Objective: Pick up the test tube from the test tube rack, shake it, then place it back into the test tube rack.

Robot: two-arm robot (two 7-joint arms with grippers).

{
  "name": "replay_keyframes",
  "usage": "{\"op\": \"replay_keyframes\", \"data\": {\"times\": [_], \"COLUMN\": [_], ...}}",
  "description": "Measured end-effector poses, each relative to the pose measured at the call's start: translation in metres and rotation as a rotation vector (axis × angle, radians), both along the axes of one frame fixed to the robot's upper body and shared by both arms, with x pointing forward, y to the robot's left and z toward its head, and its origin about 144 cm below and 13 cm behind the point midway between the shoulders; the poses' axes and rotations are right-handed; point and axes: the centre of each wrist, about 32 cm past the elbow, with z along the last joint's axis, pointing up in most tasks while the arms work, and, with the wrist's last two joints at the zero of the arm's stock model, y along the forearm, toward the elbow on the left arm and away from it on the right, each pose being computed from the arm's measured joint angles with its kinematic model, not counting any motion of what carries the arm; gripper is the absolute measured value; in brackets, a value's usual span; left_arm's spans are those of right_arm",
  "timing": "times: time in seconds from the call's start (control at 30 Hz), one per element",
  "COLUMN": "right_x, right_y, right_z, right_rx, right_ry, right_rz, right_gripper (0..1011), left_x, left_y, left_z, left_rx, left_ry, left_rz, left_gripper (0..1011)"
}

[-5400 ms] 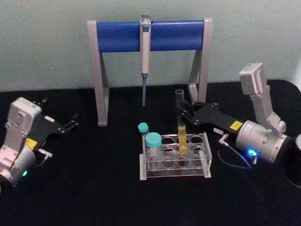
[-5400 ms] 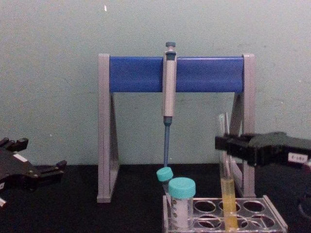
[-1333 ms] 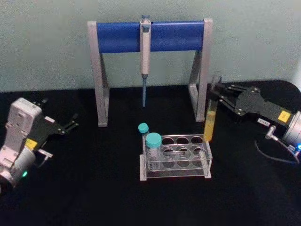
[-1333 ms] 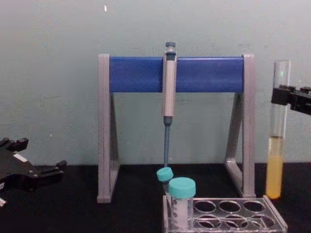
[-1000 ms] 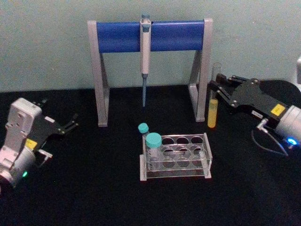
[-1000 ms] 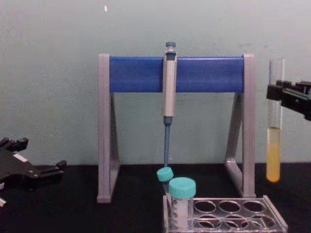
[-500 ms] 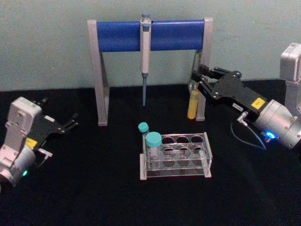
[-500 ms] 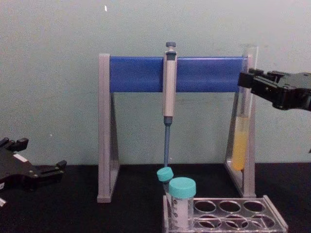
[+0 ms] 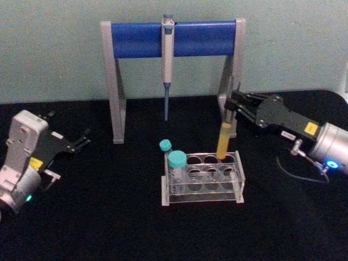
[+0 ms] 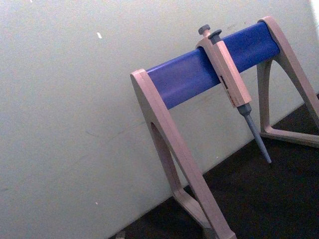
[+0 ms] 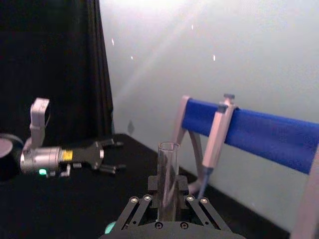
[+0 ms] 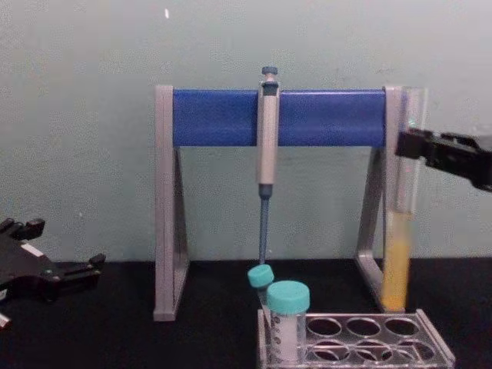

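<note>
The test tube (image 9: pixel 224 138) is tall, thin clear glass with yellow liquid in its lower part. It hangs almost upright in the air, its round bottom just above the back right corner of the low clear plastic test tube rack (image 9: pixel 202 198). The black-fingered right gripper (image 9: pixel 232 106) reaches in from the right and is clamped on the tube's upper part. Two teal-capped vials (image 9: pixel 176 161) stand at the rack's left end. The left gripper (image 9: pixel 68 129) hovers well off to the left above the black table (image 9: pixel 119 217) — fingers spread, holding nothing.

Grey-blue pipette (image 9: pixel 167 65) on blue-barred stand (image 9: pixel 136 41), two teal-capped vials (image 9: pixel 176 161) in front
</note>
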Motion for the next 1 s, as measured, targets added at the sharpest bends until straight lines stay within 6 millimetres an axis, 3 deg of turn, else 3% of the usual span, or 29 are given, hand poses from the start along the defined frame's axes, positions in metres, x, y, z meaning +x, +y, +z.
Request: {"op": "replay_keyframes", "data": {"times": [0.3, 0.67, 1.0], "right_x": [-0.005, 0.000, 0.009], "right_y": [-0.011, 0.014, 0.028], "right_z": [0.004, 0.005, -0.001], "right_rx": [-0.086, -0.141, 0.014], "right_ry": [-0.043, -0.171, -0.137], "right_rz": [-0.099, -0.244, -0.183], "right_gripper": [227, 228, 228], "left_x": [0.000, 0.000, 0.000], "left_y": [0.000, 0.000, 0.000], "left_z": [0.000, 0.000, 0.000], "left_rx": [0.000, 0.000, 0.000], "left_ry": [0.000, 0.000, 0.000], "left_rz": [0.000, 0.000, 0.000], "left_gripper": [1001, 1001, 1002]}}
